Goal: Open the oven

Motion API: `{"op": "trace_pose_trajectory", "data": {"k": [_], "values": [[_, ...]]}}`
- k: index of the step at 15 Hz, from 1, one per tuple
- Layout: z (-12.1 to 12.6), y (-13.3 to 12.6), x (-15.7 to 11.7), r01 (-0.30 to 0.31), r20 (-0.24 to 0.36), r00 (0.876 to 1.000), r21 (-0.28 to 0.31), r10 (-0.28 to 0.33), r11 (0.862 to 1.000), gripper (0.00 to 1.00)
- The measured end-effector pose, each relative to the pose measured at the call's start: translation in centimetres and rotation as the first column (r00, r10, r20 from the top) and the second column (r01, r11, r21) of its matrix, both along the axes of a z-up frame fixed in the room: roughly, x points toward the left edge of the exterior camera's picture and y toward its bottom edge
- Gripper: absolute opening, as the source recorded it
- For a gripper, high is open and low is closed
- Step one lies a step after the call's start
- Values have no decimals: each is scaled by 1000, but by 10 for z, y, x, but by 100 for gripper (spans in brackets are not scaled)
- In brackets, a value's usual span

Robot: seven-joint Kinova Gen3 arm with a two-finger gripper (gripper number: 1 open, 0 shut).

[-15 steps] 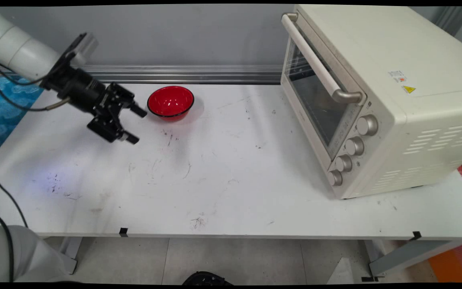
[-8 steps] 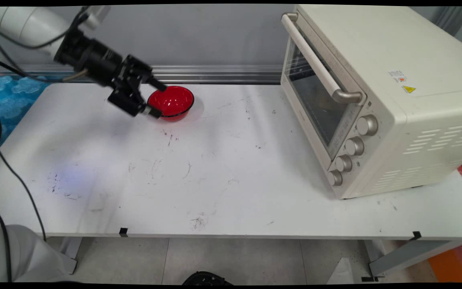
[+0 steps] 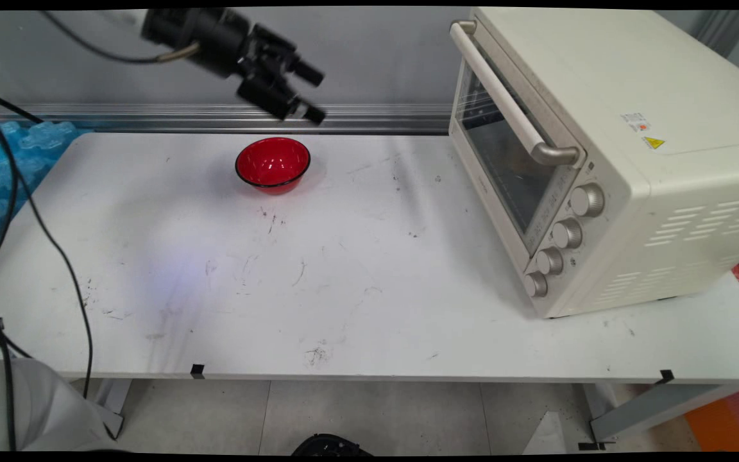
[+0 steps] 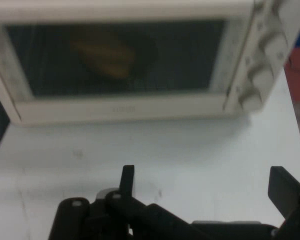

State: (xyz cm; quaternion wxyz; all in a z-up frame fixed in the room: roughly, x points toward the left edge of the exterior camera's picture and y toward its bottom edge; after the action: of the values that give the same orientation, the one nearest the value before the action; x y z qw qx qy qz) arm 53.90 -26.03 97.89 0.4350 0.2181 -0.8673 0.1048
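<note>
While the tool [image 3: 315, 96] hangs high above the far side of the desk [image 3: 369, 289], its two fingers [image 4: 127, 181] are spread wide and hold nothing. A red bowl [image 3: 272, 164] sits on the desk below it, a bit to the left. A big cream oven [image 3: 600, 154] stands well off to the right, its door shut.

White table [image 3: 369, 301] bears red bowl [image 3: 272, 164] and toaster oven [image 3: 607, 154].

Robot lab, scuffed white table [image 3: 376, 289], aluminium rail [image 3: 356, 119], toaster oven [image 3: 607, 160]
</note>
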Motion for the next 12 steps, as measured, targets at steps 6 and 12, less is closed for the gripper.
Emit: {"op": "trace_pose_trajectory", "data": {"k": [6, 12], "values": [[23, -35, -41, -26, -78, 997, -28, 23, 999, 100], [28, -76, -87, -51, -128, 991, -47, 45, 998, 100]]}}
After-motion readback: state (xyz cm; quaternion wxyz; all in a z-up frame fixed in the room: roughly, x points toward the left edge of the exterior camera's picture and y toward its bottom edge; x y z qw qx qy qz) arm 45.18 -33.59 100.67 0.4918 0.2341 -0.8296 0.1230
